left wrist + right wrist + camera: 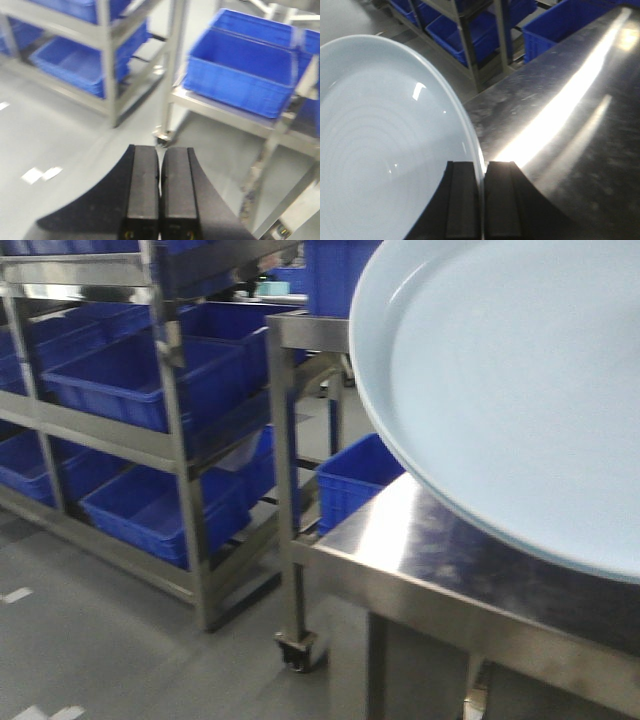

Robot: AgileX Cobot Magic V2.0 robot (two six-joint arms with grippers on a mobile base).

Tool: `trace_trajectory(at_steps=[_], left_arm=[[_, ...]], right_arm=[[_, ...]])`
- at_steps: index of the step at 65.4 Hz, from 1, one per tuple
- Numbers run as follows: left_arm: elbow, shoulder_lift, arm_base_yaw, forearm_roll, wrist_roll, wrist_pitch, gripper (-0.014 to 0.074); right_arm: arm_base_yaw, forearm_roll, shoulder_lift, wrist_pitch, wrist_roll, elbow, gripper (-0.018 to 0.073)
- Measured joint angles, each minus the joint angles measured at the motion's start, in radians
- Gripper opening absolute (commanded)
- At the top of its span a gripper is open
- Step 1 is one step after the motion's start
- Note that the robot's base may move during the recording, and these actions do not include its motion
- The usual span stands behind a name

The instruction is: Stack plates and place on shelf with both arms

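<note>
First, the exterior front-facing view: a large pale bluish-white plate [500, 390] fills the upper right, tilted with its glossy inside and low rim facing the camera. Its lower edge is above a stainless steel table [420, 550], and whether the two touch cannot be told. At left stands a steel rack [180, 455] loaded with blue bins [150, 510]. Another blue bin [350, 480] sits just beyond the table's corner, and a caster wheel [298, 650] rests on the grey floor [90, 640]. Next, the left wrist-mounted view: the left gripper [160, 150] hangs above the floor with its two black fingers pressed together and nothing between them. Ahead of it a blue bin [240, 75] sits on a low steel cart shelf [225, 112], and white tape marks [40, 174] lie on the floor. Last, the right wrist-mounted view: the right gripper [483, 165] is clamped on the plate's rim, one finger on each side. The plate [380, 150] spreads to the left, and the steel table [570, 125] with a bright streak of glare lies to the right.
</note>
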Motion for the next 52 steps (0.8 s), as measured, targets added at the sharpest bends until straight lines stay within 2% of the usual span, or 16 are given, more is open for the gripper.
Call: trace_trajectory(at_steps=[52], left_arm=[[0.0, 0.0, 0.0, 0.0, 0.0, 0.0, 0.0087]], right_arm=[[0.0, 0.0, 0.0, 0.0, 0.0, 0.0, 0.0015]])
